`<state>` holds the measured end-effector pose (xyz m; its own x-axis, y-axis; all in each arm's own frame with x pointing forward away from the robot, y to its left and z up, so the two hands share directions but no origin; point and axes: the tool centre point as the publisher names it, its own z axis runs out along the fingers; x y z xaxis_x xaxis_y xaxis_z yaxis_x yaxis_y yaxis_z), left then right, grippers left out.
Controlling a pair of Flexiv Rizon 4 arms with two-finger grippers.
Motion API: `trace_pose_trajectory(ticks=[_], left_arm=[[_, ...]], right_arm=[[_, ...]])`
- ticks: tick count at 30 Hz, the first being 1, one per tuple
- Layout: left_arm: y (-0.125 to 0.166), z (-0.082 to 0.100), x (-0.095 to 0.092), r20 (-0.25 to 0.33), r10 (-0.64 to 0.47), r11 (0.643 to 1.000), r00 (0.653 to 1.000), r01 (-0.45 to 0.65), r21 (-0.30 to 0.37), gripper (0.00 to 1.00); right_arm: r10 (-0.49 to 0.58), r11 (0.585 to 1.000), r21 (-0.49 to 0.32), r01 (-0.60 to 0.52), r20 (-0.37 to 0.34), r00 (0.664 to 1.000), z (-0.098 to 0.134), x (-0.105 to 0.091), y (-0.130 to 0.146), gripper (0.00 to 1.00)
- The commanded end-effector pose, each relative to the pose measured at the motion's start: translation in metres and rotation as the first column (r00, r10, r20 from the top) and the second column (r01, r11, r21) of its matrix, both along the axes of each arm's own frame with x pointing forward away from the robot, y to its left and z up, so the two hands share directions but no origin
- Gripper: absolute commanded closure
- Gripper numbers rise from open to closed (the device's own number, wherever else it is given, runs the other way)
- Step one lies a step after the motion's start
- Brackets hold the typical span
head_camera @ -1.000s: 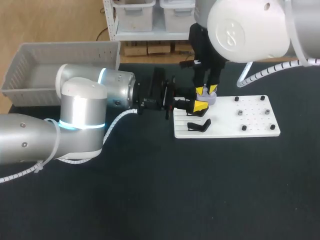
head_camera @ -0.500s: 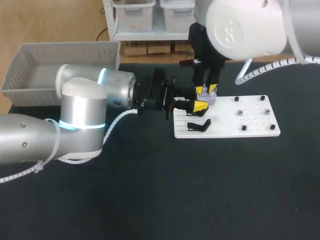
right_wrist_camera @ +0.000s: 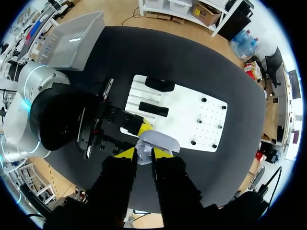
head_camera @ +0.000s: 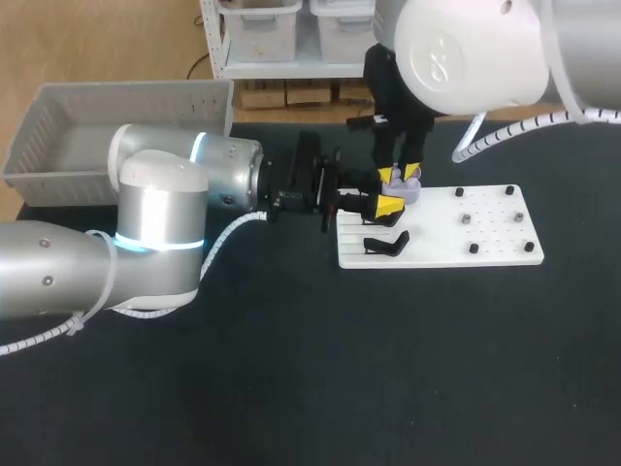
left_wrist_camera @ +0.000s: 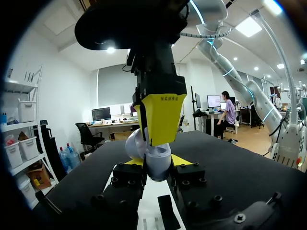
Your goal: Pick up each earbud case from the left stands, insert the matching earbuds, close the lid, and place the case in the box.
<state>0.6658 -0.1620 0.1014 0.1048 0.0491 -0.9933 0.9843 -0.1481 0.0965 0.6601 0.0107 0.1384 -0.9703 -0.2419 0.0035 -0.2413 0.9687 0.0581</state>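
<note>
Left end effector (left_wrist_camera: pixel 154 161) clamps the lavender earbud case (right_wrist_camera: pixel 156 140) from both sides. Right end effector (head_camera: pixel 401 176) pinches an earbud over the same case. The case hangs just over the left part of the white board (head_camera: pixel 485 254), which lies on the black worktop (head_camera: pixel 388 369).

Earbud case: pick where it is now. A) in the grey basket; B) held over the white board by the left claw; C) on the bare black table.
B: the lavender earbud case sits gripped between the left claw's yellow tips, over the white board.
</note>
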Motion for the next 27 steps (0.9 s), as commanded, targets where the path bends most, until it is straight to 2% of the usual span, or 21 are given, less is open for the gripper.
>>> trace_pose_trajectory(ticks=[1,4,6,8,10,14,18,21,24,27], left_arm=[[0.0,0.0,-0.002,0.003,0.005,1.0,1.0,-0.005,-0.003,1.0],[0.0,0.0,-0.002,0.003,0.005,1.0,1.0,-0.005,-0.003,1.0],[0.0,0.0,-0.002,0.003,0.005,1.0,1.0,-0.005,-0.003,1.0],[0.0,0.0,-0.002,0.003,0.005,1.0,1.0,-0.005,-0.003,1.0],[0.0,0.0,-0.002,0.003,0.005,1.0,1.0,-0.005,-0.003,1.0],[0.0,0.0,-0.002,0.003,0.005,1.0,1.0,-0.005,-0.003,1.0],[0.0,0.0,-0.002,0.003,0.005,1.0,1.0,-0.005,-0.003,1.0],[0.0,0.0,-0.002,0.003,0.005,1.0,1.0,-0.005,-0.003,1.0],[0.0,0.0,-0.002,0.003,0.005,1.0,1.0,-0.005,-0.003,1.0],[0.0,0.0,-0.002,0.003,0.005,1.0,1.0,-0.005,-0.003,1.0]], right_arm=[[0.003,1.0,-0.005,-0.003,-0.009,1.0,-0.003,0.004,0.002,1.0],[0.003,1.0,-0.008,-0.003,-0.012,1.0,-0.003,0.004,0.002,1.0],[0.0,1.0,-0.008,0.0,-0.012,1.0,-0.003,0.003,0.002,0.7],[-0.007,1.0,-0.004,0.007,-0.009,1.0,0.0,0.002,0.001,0.46],[-0.015,1.0,0.003,0.015,-0.002,1.0,0.004,0.0,0.0,0.0],[-0.038,0.998,0.044,0.038,0.007,0.999,0.017,-0.007,-0.003,0.0],[-0.094,0.988,0.128,0.091,0.023,0.995,0.033,-0.007,-0.009,0.0],[-0.208,0.971,0.135,0.196,0.079,0.975,0.04,0.006,-0.018,0.0],[-0.324,0.939,0.155,0.306,0.11,0.94,0.043,0.023,-0.028,0.0],[-0.377,0.92,0.169,0.355,0.126,0.918,0.041,0.037,-0.036,0.0]])
